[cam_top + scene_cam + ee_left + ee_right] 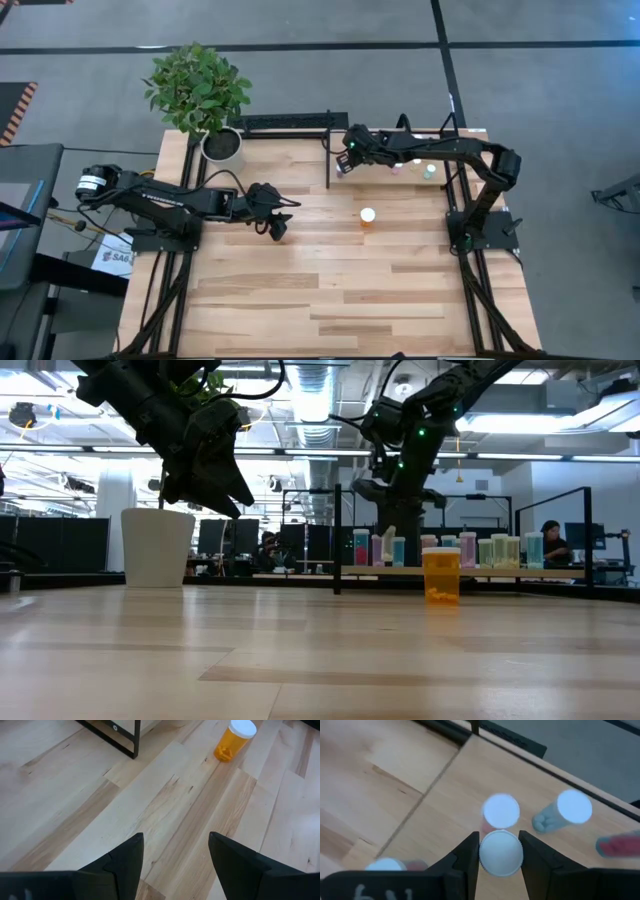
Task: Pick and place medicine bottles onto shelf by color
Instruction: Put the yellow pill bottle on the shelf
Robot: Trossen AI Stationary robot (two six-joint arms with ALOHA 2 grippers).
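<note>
One bottle off the shelf, high view: orange bottle point(367, 216) right of centre; shelf point(470, 135) far right.
Low view: I read no labels.
Left wrist: left gripper point(175, 857) wide, empty.
Right wrist: right gripper point(500, 852) pinching a white-capped bottle point(500, 853) over the shelf.

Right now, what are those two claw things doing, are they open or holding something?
Left gripper: open, empty, above the bare table.
Right gripper: shut on a white-capped bottle, over the shelf.
</note>
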